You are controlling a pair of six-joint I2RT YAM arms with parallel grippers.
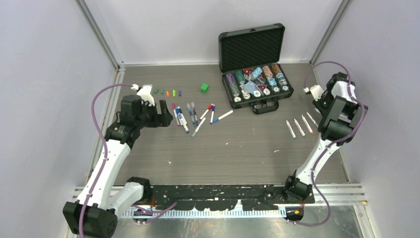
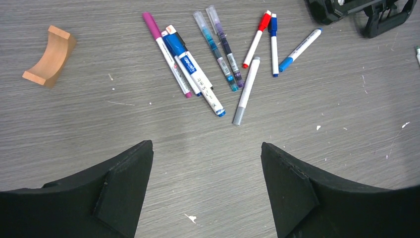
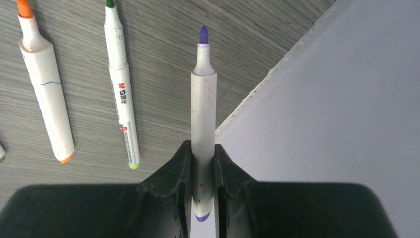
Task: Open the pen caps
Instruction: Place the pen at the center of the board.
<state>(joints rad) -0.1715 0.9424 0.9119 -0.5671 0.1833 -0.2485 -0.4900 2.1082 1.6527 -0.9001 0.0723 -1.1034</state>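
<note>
Several capped pens (image 2: 208, 64) lie fanned out on the table ahead of my left gripper (image 2: 207, 148), which hangs open above bare table with nothing between its fingers. The top view shows a short row of loose pen caps (image 1: 168, 92) behind that gripper (image 1: 161, 115). My right gripper (image 3: 203, 148) is shut on the barrel of an uncapped purple-tipped pen (image 3: 203, 94), near the right wall. Beside it lie an uncapped orange pen (image 3: 45, 99) and an uncapped green pen (image 3: 121, 99). From above, the uncapped pens (image 1: 298, 127) lie in a row at the right.
An open black case (image 1: 229, 52) of poker chips stands at the back centre. A small green cube (image 1: 204, 88) sits left of it. A curved wooden block (image 2: 49, 56) lies left of the pens. The grey side wall (image 3: 337, 99) is close to my right gripper.
</note>
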